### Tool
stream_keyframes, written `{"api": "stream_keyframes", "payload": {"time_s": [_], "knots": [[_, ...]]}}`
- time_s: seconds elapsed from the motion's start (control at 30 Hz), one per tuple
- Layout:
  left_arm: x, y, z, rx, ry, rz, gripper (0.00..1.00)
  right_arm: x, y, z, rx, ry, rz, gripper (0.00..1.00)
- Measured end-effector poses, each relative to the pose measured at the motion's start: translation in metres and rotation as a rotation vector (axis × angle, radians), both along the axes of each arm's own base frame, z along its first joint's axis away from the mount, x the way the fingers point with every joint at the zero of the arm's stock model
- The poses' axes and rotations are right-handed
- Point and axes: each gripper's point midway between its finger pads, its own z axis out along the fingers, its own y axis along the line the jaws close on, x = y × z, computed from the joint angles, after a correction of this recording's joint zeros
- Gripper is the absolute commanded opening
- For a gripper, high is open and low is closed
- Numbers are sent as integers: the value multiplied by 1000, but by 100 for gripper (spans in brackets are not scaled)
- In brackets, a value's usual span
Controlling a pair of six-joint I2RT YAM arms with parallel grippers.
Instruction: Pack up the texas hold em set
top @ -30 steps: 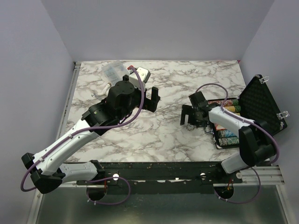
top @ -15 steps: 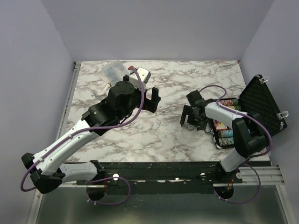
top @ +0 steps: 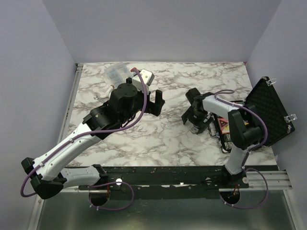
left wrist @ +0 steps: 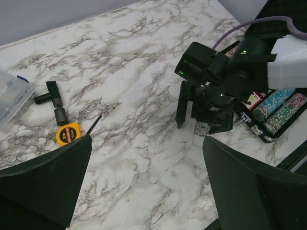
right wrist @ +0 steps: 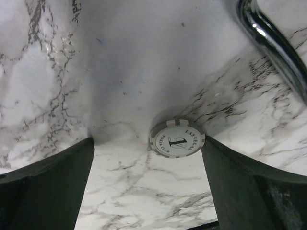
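Observation:
A white poker chip (right wrist: 176,139) lies flat on the marble between my right gripper's open fingers, against the right finger (right wrist: 249,187). It also shows in the left wrist view (left wrist: 204,128), under my right gripper (left wrist: 199,115). The black briefcase (top: 269,109) stands open at the table's right edge, with chip rows (left wrist: 280,103) and a red card box (left wrist: 253,99) inside. My right gripper (top: 193,120) is low over the table just left of the case. My left gripper (top: 156,101) is open and empty, held above mid-table.
An orange tape measure (left wrist: 67,133), a black T-shaped tool (left wrist: 53,96) and a clear compartment box (left wrist: 10,95) lie at the far left. The case's chrome handle (right wrist: 273,43) is close beside the chip. The right arm's elbow hangs over the case.
My right arm has swung its elbow left over the case and its gripper has shifted slightly left and down. The left arm has not moved.

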Motion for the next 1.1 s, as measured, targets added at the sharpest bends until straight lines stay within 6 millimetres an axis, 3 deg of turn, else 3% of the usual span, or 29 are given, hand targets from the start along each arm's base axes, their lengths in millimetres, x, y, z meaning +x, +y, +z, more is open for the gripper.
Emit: {"api": "stream_keyframes", "payload": {"time_s": [0.2, 0.67, 1.1], "knots": [[-1, 1, 2, -3, -4, 2, 99, 3, 16, -7, 23, 95, -86, 94], [-1, 2, 4, -2, -4, 3, 98, -3, 11, -2, 4, 48, -179, 92], [-1, 2, 4, -1, -3, 4, 98, 1, 8, -6, -16, 50, -172, 78]]}}
